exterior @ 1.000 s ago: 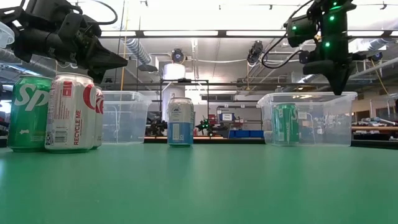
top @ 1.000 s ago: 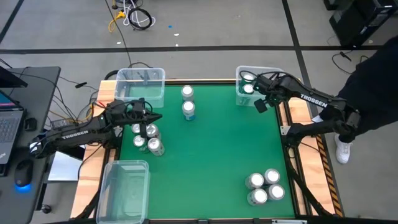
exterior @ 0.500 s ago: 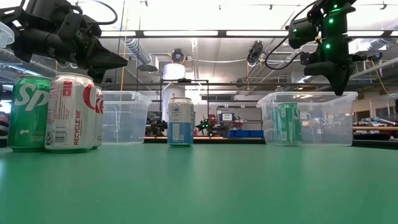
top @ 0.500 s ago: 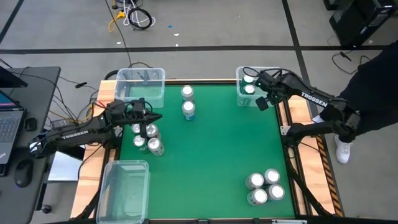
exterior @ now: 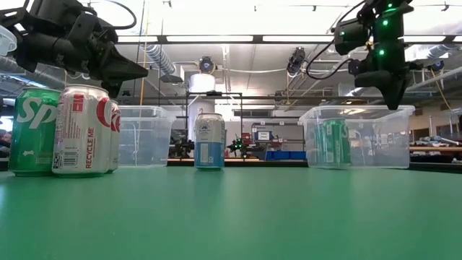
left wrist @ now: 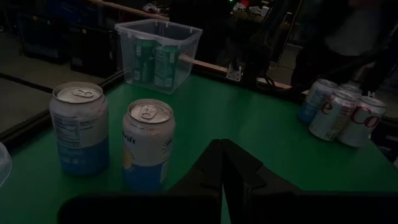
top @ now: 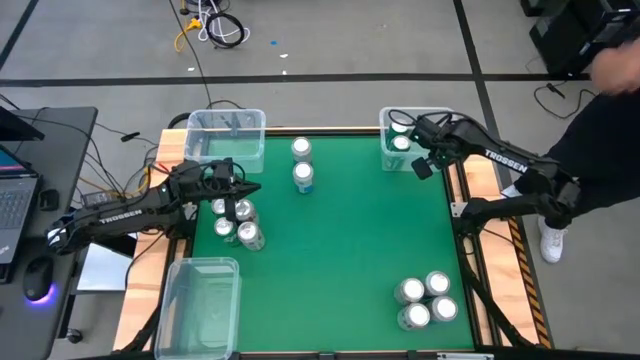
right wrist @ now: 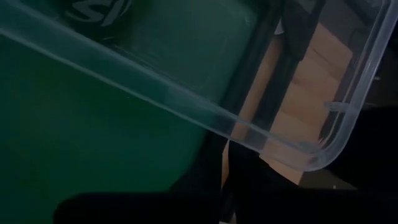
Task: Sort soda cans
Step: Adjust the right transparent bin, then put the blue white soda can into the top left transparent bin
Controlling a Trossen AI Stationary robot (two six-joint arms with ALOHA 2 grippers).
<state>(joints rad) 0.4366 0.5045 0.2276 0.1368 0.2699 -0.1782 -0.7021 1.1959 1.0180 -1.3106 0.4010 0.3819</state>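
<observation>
Cans, high view: two green soda cans [top: 399,134] in far-right clear bin [top: 385,155]; two mid-far [top: 302,163], four [top: 233,220] under my left gripper [top: 252,187], four near-right [top: 425,299]. My right gripper [top: 424,152] above bin rim.
Low view: right gripper [exterior: 393,97] over bin, empty.
Left wrist: my fingers [left wrist: 214,171] clenched, holding nothing.
Right wrist: fingers [right wrist: 239,168] look pressed together at bin corner.

Table centre [top: 340,240] open; two cans [top: 302,163] block far edge, can clusters [top: 236,222] flank sides.
</observation>
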